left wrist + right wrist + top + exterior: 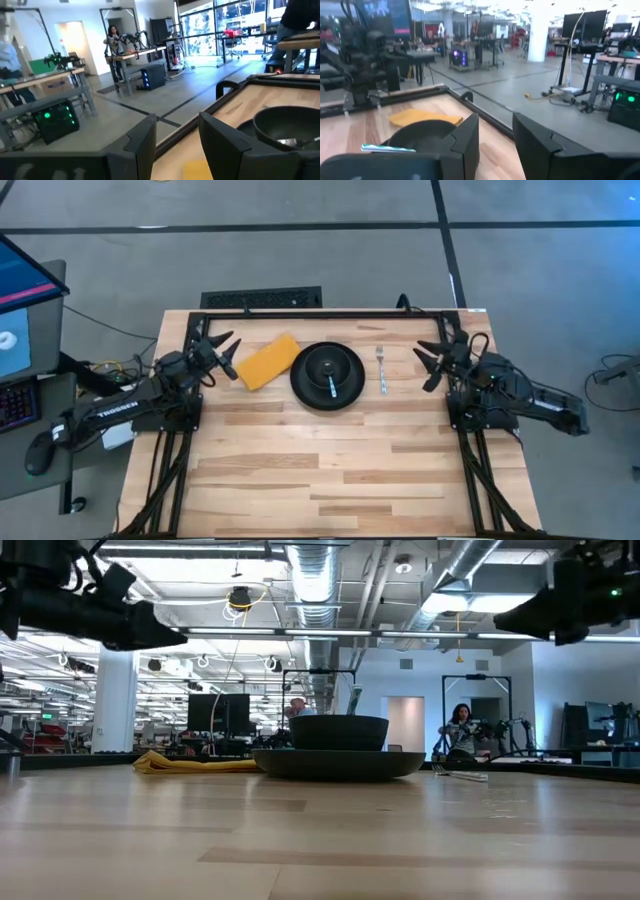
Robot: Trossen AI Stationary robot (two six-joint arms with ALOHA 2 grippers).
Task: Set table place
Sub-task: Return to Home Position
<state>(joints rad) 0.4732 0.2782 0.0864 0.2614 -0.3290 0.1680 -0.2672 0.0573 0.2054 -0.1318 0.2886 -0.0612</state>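
A round black plate (pixel 300 385) lies on the table (pixel 330 470) at the far middle, with a smaller black bowl (pixel 330 368) on it and a silvery utensil (pixel 332 383) in the bowl. A yellow-orange cloth (pixel 267 361) lies flat left of the plate. A silvery fork (pixel 381 369) lies right of the plate. My left gripper (pixel 227 352) is open, raised, just left of the cloth. My right gripper (pixel 428 356) is open, raised, right of the fork. The low view shows the bowl (pixel 340 731), the plate (pixel 340 763) and the cloth (pixel 195 763).
A black frame (pixel 330 314) runs along the table's far edge. Bare wood fills the table's near half. A desk with a screen (pixel 20 290) and a keyboard stands off the table's left side. People and workbenches show in the room beyond.
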